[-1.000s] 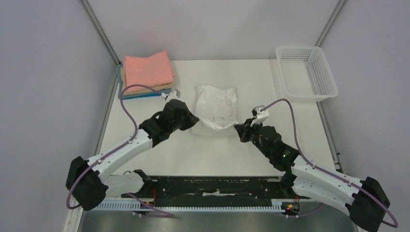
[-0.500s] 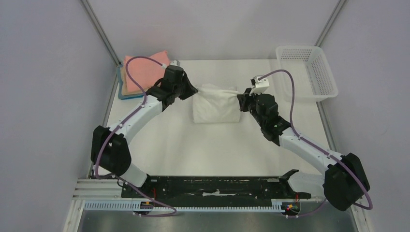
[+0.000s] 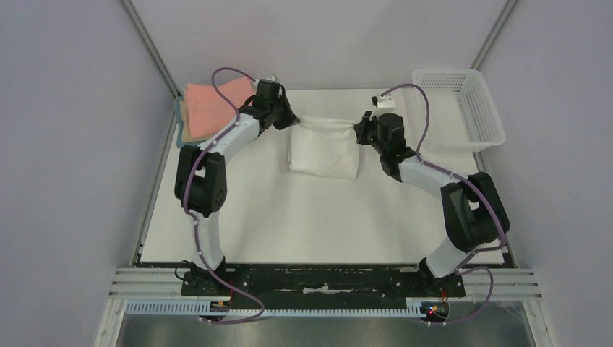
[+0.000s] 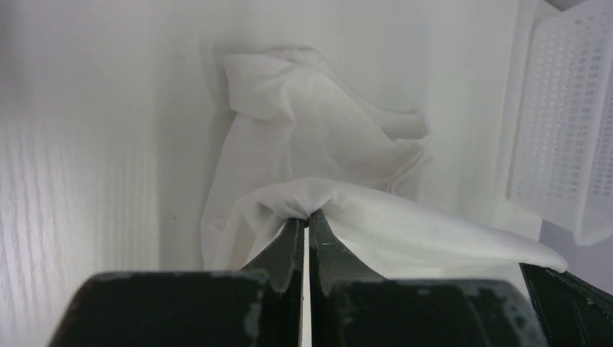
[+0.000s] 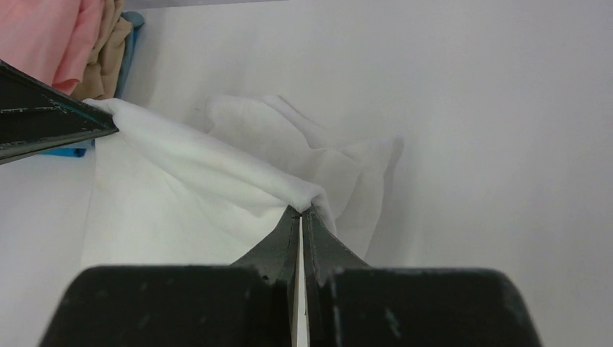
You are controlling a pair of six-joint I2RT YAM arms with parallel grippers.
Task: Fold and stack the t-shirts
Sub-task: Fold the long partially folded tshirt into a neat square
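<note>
We stretch both arms far forward from our bases, the left arm (image 3: 206, 170) and the right arm (image 3: 463, 210) each bent at the elbow, with the wrists turned inward to face one another. Our left gripper (image 4: 305, 215) has its jaws pressed together on one end of the white t-shirt (image 3: 325, 148). Our right gripper (image 5: 301, 210) is clamped the same way on the opposite end.
</note>
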